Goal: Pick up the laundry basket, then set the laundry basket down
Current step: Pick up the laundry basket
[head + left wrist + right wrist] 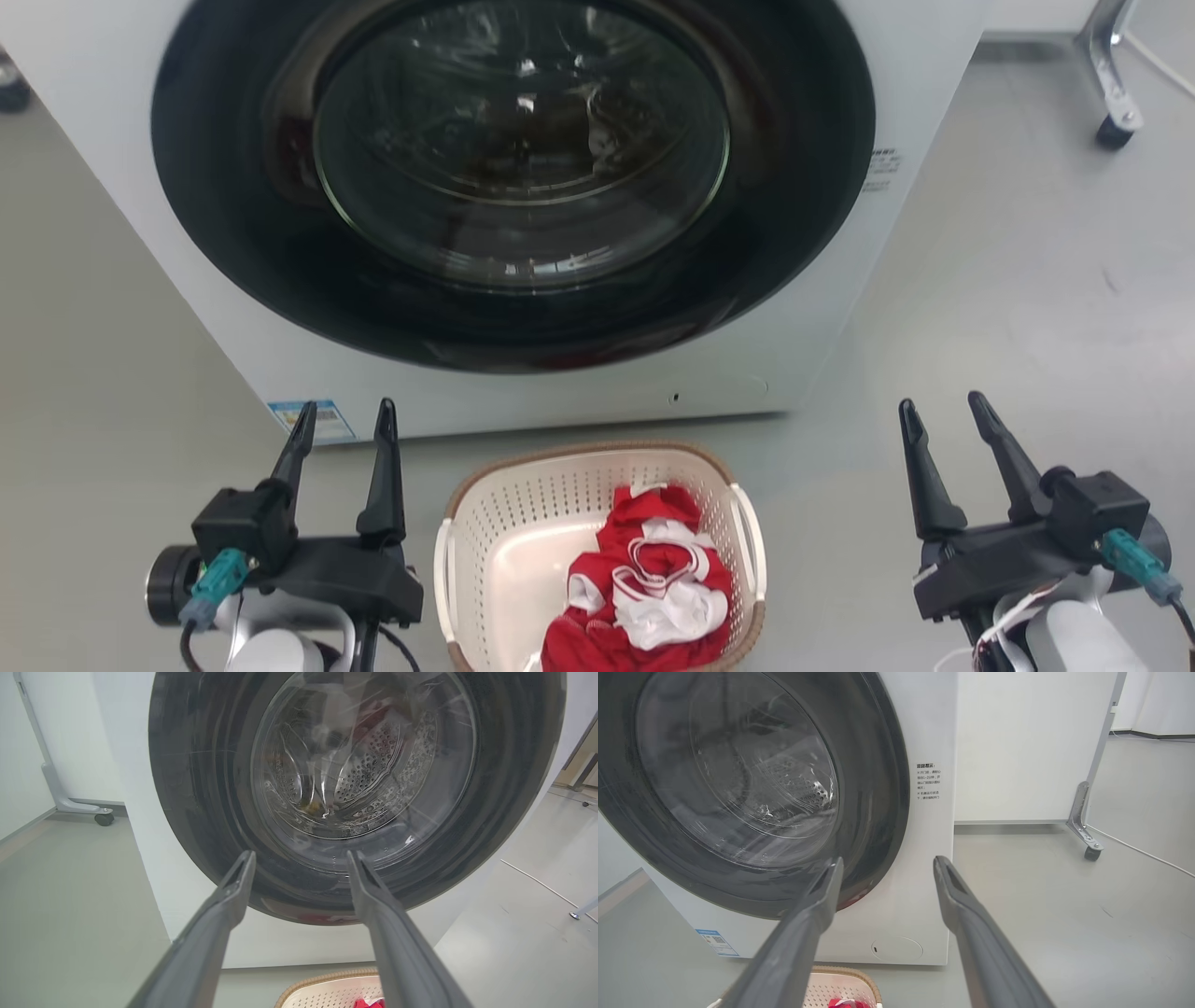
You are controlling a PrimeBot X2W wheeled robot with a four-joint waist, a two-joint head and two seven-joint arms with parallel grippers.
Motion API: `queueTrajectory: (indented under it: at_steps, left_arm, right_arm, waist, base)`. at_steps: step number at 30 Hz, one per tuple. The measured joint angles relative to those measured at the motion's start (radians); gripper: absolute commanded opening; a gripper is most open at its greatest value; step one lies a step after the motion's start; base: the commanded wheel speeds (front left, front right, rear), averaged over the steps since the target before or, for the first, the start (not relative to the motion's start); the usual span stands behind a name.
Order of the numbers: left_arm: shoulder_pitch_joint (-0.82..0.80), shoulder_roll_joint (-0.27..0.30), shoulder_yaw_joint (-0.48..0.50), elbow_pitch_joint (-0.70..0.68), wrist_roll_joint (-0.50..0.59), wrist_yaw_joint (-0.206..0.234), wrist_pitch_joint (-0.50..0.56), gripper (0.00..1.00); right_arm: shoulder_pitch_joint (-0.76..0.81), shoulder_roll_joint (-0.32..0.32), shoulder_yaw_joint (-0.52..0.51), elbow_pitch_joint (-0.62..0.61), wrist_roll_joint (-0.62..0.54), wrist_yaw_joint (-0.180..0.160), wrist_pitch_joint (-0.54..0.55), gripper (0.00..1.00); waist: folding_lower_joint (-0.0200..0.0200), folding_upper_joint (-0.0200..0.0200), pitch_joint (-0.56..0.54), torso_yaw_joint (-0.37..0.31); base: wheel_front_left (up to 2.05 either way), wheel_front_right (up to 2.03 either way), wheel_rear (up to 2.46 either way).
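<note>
The laundry basket (532, 509) sits on the grey floor (1027, 280) between our two grippers. Our left gripper (345, 411) and right gripper (941, 403) both stand spread and empty. Their fingers point toward the washing machine (560, 401), and each is clear of the basket's white handles. Red and white clothes (653, 569) lie heaped inside the basket. Just beyond its far rim we face the machine's dark round door (523, 140). A wheeled stand leg (1116, 121) stands well off to our right.
</note>
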Motion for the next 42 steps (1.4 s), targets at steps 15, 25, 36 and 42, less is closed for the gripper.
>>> queueTrajectory:
  at_steps: [15, 25, 36, 42]
  left_arm:
    - [-0.173, -0.032, -0.017, 0.091, -0.009, -0.022, 0.072, 1.0]
    - [-0.306, -0.052, -0.034, 0.184, -0.014, -0.037, 0.135, 1.0]
    - [-0.444, -0.06, -0.041, 0.372, -0.02, -0.067, 0.189, 1.0]
    - [-0.476, -0.061, -0.039, 0.478, -0.042, -0.081, 0.207, 1.0]
  right_arm:
    - [-0.184, 0.012, 0.02, 0.081, -0.019, 0.018, 0.0, 1.0]
    - [-0.321, 0.021, 0.042, 0.164, -0.034, 0.029, -0.005, 1.0]
    - [-0.47, 0.048, 0.077, 0.333, -0.046, 0.044, -0.002, 1.0]
    - [-0.506, 0.067, 0.098, 0.428, -0.046, 0.053, 0.001, 1.0]
  waist:
    - [0.0002, 0.0, 0.214, -0.002]
    - [0.0, 0.0001, 0.349, -0.001]
    - [0.0, 0.0002, 0.498, 0.0]
    - [0.0, 0.0002, 0.55, -0.001]
  base:
    - [0.0, 0.0, 0.0]
    - [0.0, 0.0, 0.0]
    - [0.0, 0.0, 0.0]
    - [0.0, 0.0, 0.0]
